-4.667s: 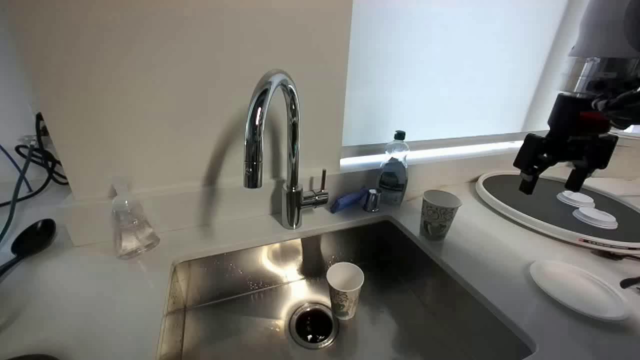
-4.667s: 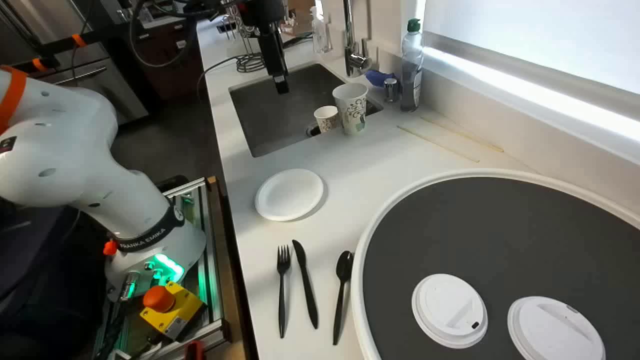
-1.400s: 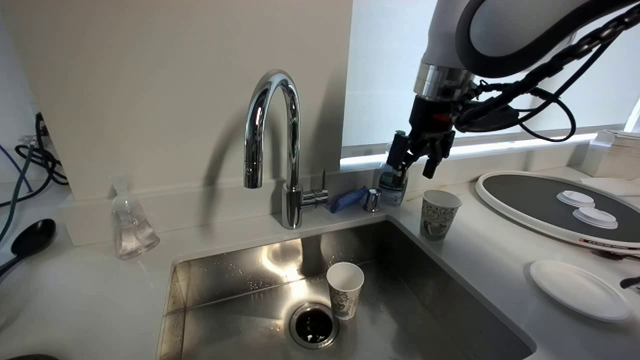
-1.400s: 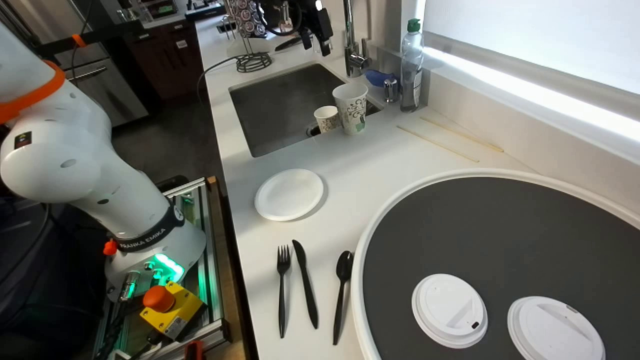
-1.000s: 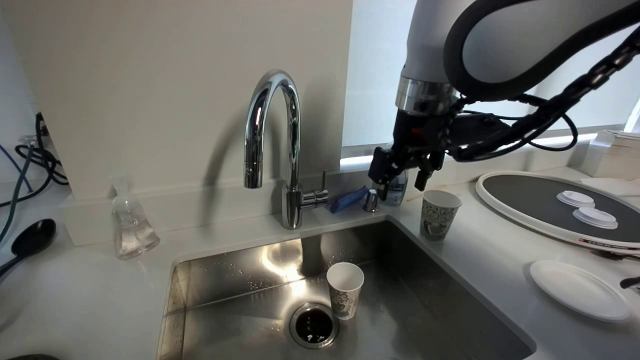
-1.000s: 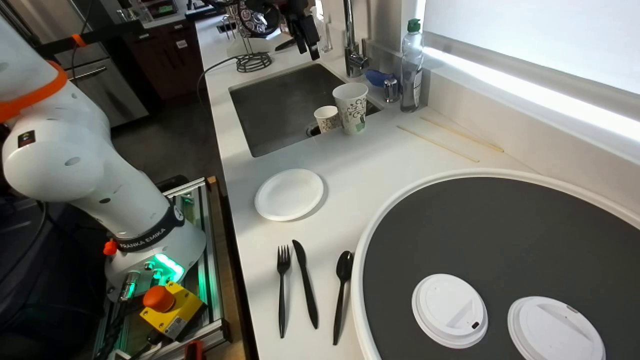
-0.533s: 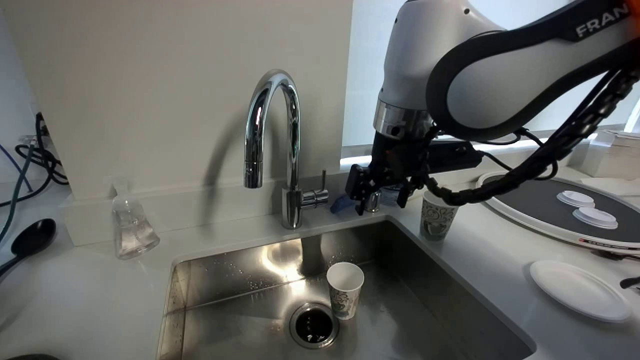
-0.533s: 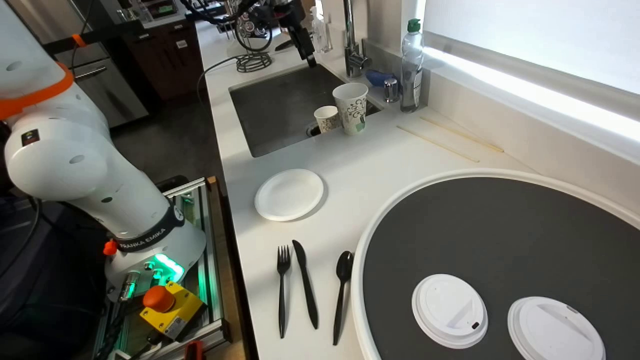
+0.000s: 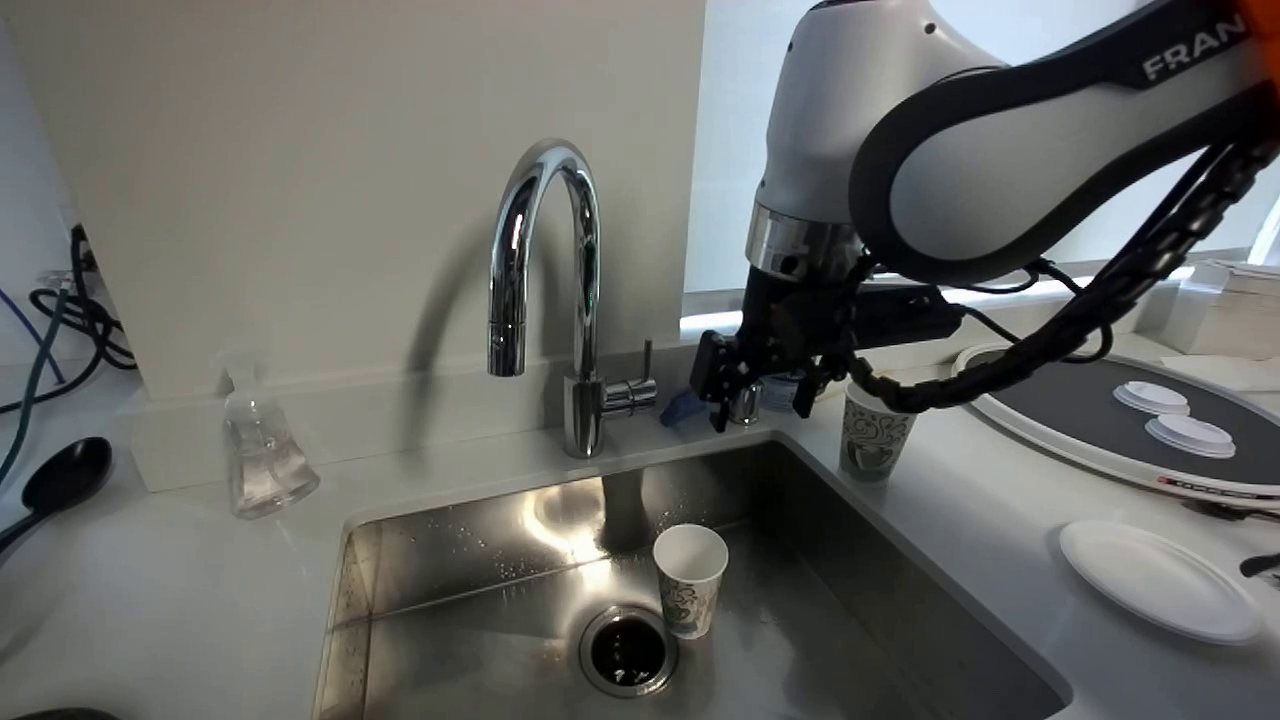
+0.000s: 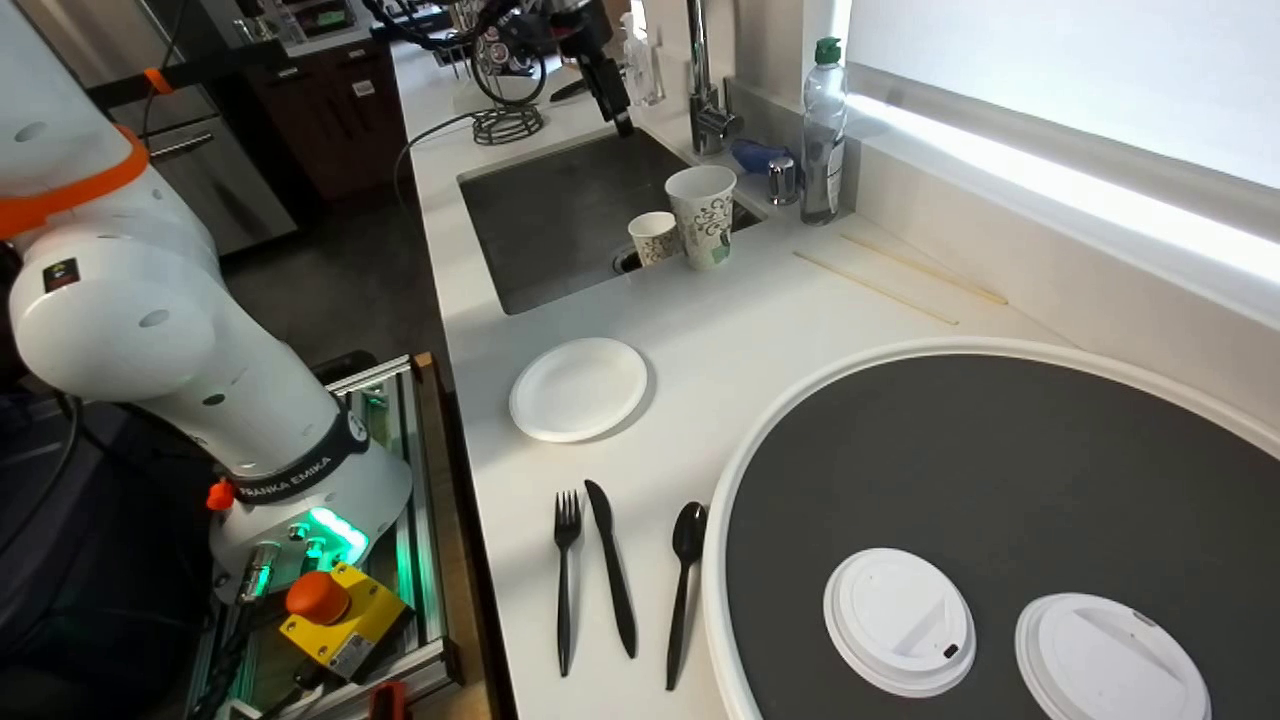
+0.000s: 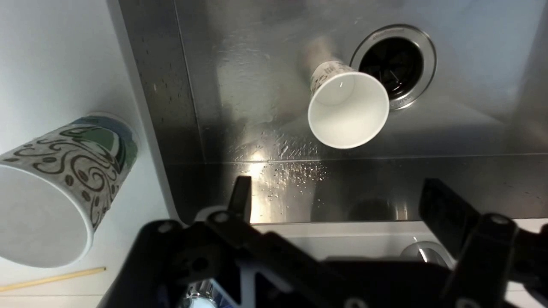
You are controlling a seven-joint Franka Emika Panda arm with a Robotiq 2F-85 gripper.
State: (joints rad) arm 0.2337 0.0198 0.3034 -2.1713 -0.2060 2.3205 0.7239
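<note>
My gripper [image 9: 762, 410] is open and empty, held above the back right corner of the steel sink [image 9: 480, 650]. In the wrist view its fingertips [image 11: 242, 192] stand wide apart with nothing between them. A white patterned paper cup [image 9: 690, 590] stands in the sink beside the drain [image 9: 628, 650]; it also shows in the wrist view [image 11: 349, 109], open top facing the camera. A second paper cup [image 10: 705, 215] stands upright on the counter at the sink's edge; in the wrist view [image 11: 81, 162] it lies left of the gripper. The gripper touches neither cup.
A chrome faucet [image 9: 585, 280] stands behind the sink. A soap bottle [image 10: 823, 150], chrome cap [image 10: 783, 180] and blue object [image 10: 757, 155] stand near the gripper. A white plate [image 10: 578, 390], black cutlery [image 10: 610, 565], thin sticks [image 10: 880, 288] and a round board [image 10: 960, 450] with two lids lie farther along.
From over the round board in an exterior view, my gripper has moved toward the faucet and then come lower, over the sink's corner. It has hardly moved in the last half second. The cups stay put.
</note>
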